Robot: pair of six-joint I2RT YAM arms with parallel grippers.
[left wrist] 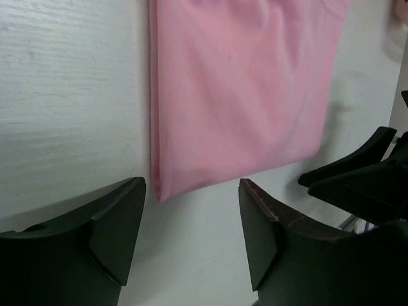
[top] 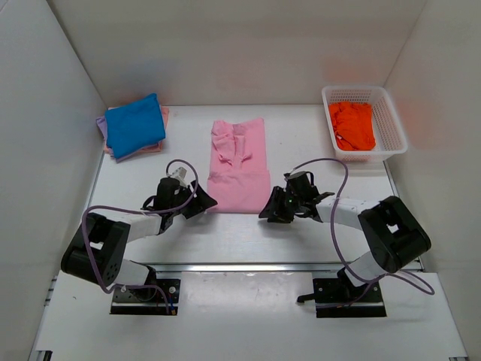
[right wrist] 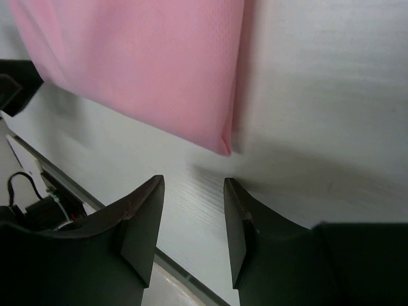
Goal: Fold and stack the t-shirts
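**Hovering at the near corners of the pink shirt, both hands open**

Top view: pink t-shirt (top: 239, 167) lies lengthwise at mid-desk (top: 316, 150), folded narrow. Its far end is bunched and the sleeves are hard to separate. The near hem is flat and square.

Left hand (top: 201, 201) sits just beside the near left corner and right hand (top: 269, 209) just beside the near right corner. From above both are dark shapes and the fingers cannot be resolved.

Left wrist view: fingers apart with nothing between them, and the shirt corner lies just ahead of the gap. Right wrist view: same, fingers apart and the corner just ahead. Whether the fingertips touch the desk cannot be told. Both wrist views cut off most of the shirt.

Far left corner: folded blue t-shirt (top: 134, 125) tops a stack. Below it only a sliver of lavender t-shirt (top: 101, 124) and a pinkish layer (top: 164, 115) show.

Far right: orange t-shirt (top: 352, 125) lies crumpled in the white basket (top: 391, 124), its lower part hidden by the lattice wall.
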